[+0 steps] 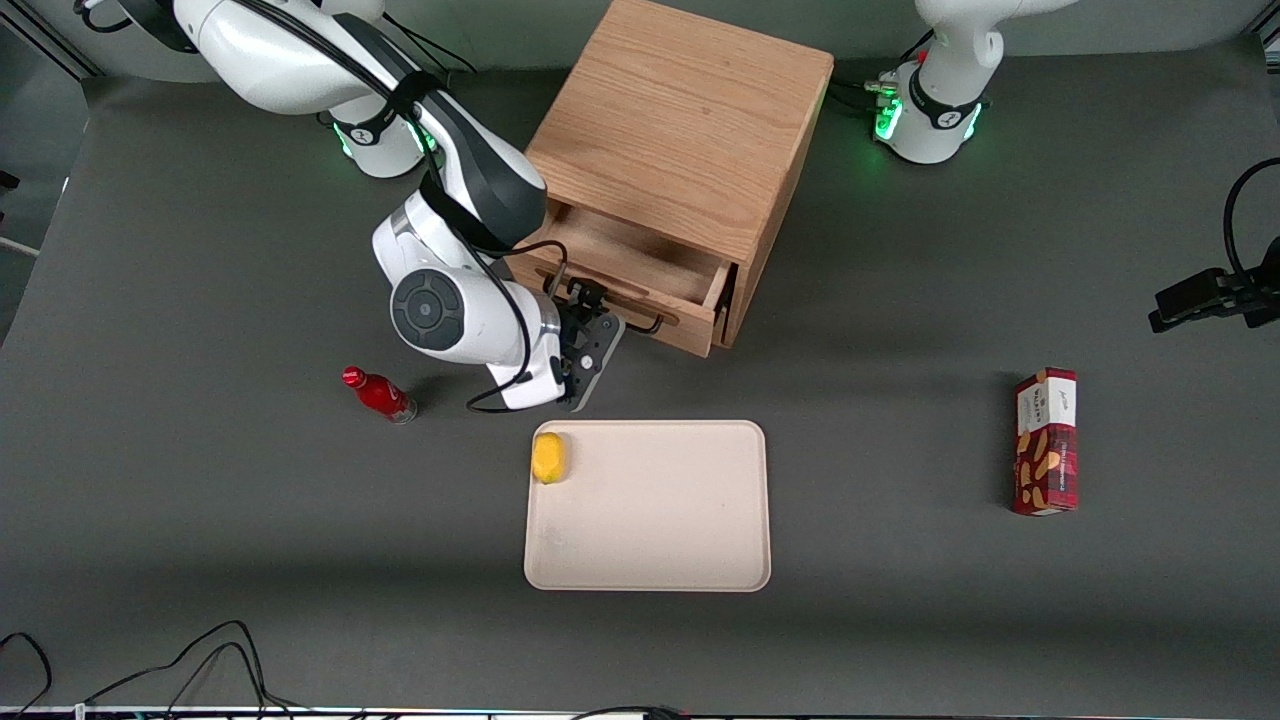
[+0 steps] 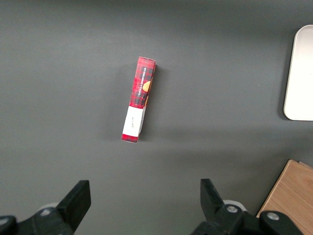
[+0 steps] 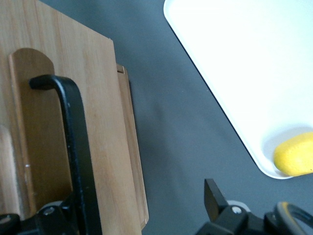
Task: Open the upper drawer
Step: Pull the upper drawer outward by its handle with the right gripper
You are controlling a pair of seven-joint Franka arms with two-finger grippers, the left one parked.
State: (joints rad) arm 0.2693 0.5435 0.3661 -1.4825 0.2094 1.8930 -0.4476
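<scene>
The upper drawer (image 1: 628, 258) of the oak cabinet (image 1: 680, 130) stands pulled partway out, and its wooden inside shows from above. A long black wire handle (image 1: 648, 321) (image 3: 73, 147) runs along the drawer's flat front (image 3: 105, 122). My right gripper (image 1: 592, 345) (image 3: 139, 210) hangs at the end of the handle that lies toward the working arm's end of the table. It is open with its fingers wide apart. One finger (image 3: 213, 195) is over bare table on the tray's side, and the handle runs close by the other finger.
A beige tray (image 1: 650, 530) (image 3: 230, 73) lies nearer the front camera than the cabinet, with a yellow fruit (image 1: 549, 457) (image 3: 293, 154) in its corner. A small red bottle (image 1: 380, 394) lies beside my arm. A red snack box (image 1: 1046, 441) (image 2: 140, 98) sits toward the parked arm's end.
</scene>
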